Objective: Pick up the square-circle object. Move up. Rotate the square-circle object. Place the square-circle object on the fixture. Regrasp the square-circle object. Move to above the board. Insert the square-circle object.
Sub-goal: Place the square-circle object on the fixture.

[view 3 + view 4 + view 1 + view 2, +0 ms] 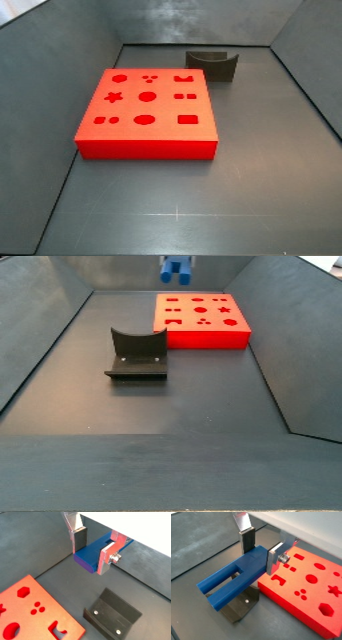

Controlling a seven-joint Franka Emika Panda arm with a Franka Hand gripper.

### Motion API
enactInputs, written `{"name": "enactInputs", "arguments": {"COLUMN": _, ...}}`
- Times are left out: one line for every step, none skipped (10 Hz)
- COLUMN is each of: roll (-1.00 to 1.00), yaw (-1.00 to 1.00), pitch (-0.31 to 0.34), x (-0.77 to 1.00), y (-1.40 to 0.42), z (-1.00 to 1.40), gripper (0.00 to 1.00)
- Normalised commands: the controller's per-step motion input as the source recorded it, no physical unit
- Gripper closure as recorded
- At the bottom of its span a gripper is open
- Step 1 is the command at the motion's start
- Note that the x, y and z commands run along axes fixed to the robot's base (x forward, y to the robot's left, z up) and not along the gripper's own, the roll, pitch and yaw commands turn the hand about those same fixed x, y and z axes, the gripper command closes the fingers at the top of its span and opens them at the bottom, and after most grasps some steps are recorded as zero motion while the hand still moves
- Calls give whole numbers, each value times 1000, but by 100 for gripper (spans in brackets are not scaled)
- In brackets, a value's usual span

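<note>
End effector point(261, 556) grips blue forked square-circle object point(232, 581) aloft

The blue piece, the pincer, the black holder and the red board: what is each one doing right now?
Square-circle object: held in the air, clamped between the fingers.
Pincer: shut on the blue piece, raised above the floor.
Fixture: standing on the floor, nothing on it.
Board: lying flat, no piece in its cut-outs.

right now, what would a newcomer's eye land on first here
The red board on the dark floor stands out most, its top dotted with shaped cut-outs. Next, the blue peg clamped in the pincer up in the air, with the dark fixture on the floor beside the board.
</note>
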Motion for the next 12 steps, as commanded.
{"name": "enactInputs", "arguments": {"roll": -1000, "yaw": 67, "pitch": -2, "x": 1000, "y": 45, "z": -434, "gripper": 100}}
{"name": "enactInputs", "arguments": {"roll": -1000, "yaw": 59, "pitch": -4, "x": 1000, "y": 56, "z": -443, "gripper": 100}}
{"name": "enactInputs", "arguments": {"roll": -1000, "yaw": 39, "pitch": -12, "x": 1000, "y": 83, "z": -345, "gripper": 100}}
{"name": "enactInputs", "arguments": {"roll": -1000, "yaw": 31, "pitch": -10, "x": 957, "y": 62, "z": -227, "gripper": 100}}
{"name": "enactInputs", "arguments": {"roll": -1000, "yaw": 25, "pitch": 19, "x": 814, "y": 43, "z": -119, "gripper": 100}}
{"name": "enactInputs", "arguments": {"roll": -1000, "yaw": 18, "pitch": 49, "x": 718, "y": 46, "z": -67, "gripper": 100}}
{"name": "enactInputs", "arguments": {"roll": -1000, "yaw": 3, "pitch": 81, "x": 611, "y": 46, "z": -42, "gripper": 100}}
{"name": "enactInputs", "arguments": {"roll": -1000, "yaw": -8, "pitch": 95, "x": 562, "y": 45, "z": -40, "gripper": 100}}
{"name": "enactInputs", "arguments": {"roll": -955, "yaw": -35, "pitch": 118, "x": 469, "y": 44, "z": -32, "gripper": 100}}
{"name": "enactInputs", "arguments": {"roll": -782, "yaw": -53, "pitch": 120, "x": 398, "y": 46, "z": -25, "gripper": 100}}
{"name": "enactInputs", "arguments": {"roll": -556, "yaw": -73, "pitch": 114, "x": 307, "y": 48, "z": -23, "gripper": 100}}
{"name": "enactInputs", "arguments": {"roll": -441, "yaw": -82, "pitch": 106, "x": 266, "y": 46, "z": -23, "gripper": 100}}
